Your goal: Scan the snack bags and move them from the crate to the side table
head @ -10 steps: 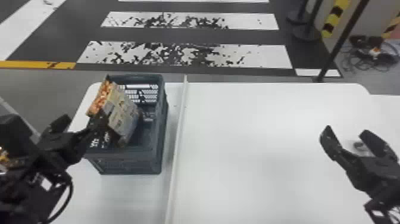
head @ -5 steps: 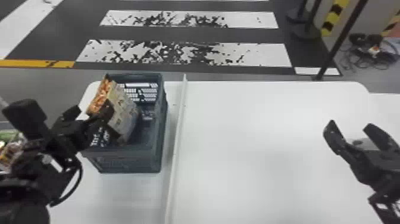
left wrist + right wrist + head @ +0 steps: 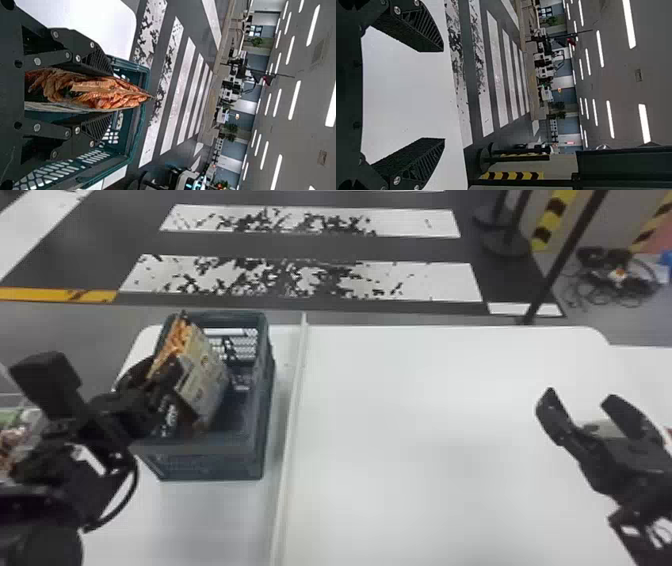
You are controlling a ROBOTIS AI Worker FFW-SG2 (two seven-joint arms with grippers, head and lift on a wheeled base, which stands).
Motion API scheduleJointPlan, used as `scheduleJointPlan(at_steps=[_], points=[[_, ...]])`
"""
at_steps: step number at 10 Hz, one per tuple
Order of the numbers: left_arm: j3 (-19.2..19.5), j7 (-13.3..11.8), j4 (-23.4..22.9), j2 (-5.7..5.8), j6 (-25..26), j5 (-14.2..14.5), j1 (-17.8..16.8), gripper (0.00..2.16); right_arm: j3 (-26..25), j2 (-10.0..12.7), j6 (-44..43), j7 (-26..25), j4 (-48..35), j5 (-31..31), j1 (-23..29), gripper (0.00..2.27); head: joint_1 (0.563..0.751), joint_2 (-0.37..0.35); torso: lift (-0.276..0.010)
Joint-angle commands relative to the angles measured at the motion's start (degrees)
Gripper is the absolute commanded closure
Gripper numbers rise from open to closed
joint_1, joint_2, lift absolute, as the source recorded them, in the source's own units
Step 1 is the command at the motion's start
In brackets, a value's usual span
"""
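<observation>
In the head view the grey-blue crate point(image 3: 210, 450) stands on the left of the table. An orange and beige snack bag point(image 3: 207, 375) leans in it, its orange top edge above the rim. My left gripper point(image 3: 152, 367) is at the bag's upper left, shut on it. The left wrist view has the snack bag point(image 3: 115, 95) between the fingers of my left gripper point(image 3: 109, 95), inside the crate point(image 3: 144, 99). The crate's slotted side wall, with white showing through its holes, is beside the bag's lower part. My right gripper point(image 3: 580, 395) stands open over the table's right side; the right wrist view gives the same gripper point(image 3: 443, 95) with nothing between its fingers.
A raised pale divider point(image 3: 290, 415) runs front to back just right of the crate. The white table point(image 3: 425, 440) spreads beyond it. Colourful packages point(image 3: 12, 440) show at the far left edge, behind the left arm. A black pole point(image 3: 565, 260) stands past the table's back right.
My left gripper has moved slightly right, and its fingers have closed on the bag. The bag and crate have hardly moved. The right gripper has shifted slightly up.
</observation>
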Motion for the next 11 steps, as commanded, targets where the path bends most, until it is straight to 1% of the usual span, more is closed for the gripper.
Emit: scheduleJointPlan(at_steps=[1, 3, 4, 6, 7, 8, 9, 10, 11], points=[[0.0, -0.6, 0.0, 0.00, 0.8, -0.3, 0.0, 1.89, 0.0, 0.0, -0.4, 0.0, 0.0, -0.4, 0.0, 0.13, 0.695, -0.006, -0.087], [-0.1, -0.9, -0.5, -0.18, 1.2, -0.3, 0.2, 1.90, -0.1, 0.2, -0.8, -0.1, -0.1, -0.8, 0.0, 0.13, 0.695, -0.010, -0.087], [-0.3, -0.8, -1.2, -0.27, 1.2, -0.3, 0.5, 2.01, -0.1, 0.4, -1.1, -0.1, -0.2, -0.8, 0.1, 0.13, 0.695, -0.012, -0.087], [-0.7, -0.6, -3.7, -0.70, 1.0, -0.3, 1.5, 2.01, -0.1, 0.6, -1.6, -0.1, -0.3, -0.8, 0.2, 0.13, 0.695, -0.021, -0.087], [-0.7, -0.4, -5.7, -0.70, 1.0, -0.3, 2.4, 2.01, -0.3, 0.6, -1.6, -0.1, -0.4, -0.8, 0.3, 0.13, 0.695, -0.024, -0.087], [-0.7, -0.1, -9.0, -0.79, 1.2, -0.2, 3.5, 2.01, -0.4, 0.6, -1.6, -0.1, -0.5, -0.8, 0.4, 0.13, 0.695, -0.030, -0.087], [-0.7, 0.0, -13.6, -0.79, 1.9, 0.0, 4.8, 2.01, -0.5, 0.5, -1.8, -0.1, -0.5, -0.8, 0.5, 0.13, 0.695, -0.037, -0.087], [-0.6, 0.0, -18.6, -0.79, 3.8, 0.0, 6.0, 2.01, -0.5, 0.4, -2.0, -0.1, -0.6, -0.8, 0.6, 0.13, 0.695, -0.050, -0.087], [-0.6, 0.2, -23.1, -0.79, 4.3, 0.1, 7.1, 2.01, -0.5, 0.4, -2.0, -0.2, -0.7, -0.8, 0.6, 0.13, 0.695, -0.066, -0.087]])
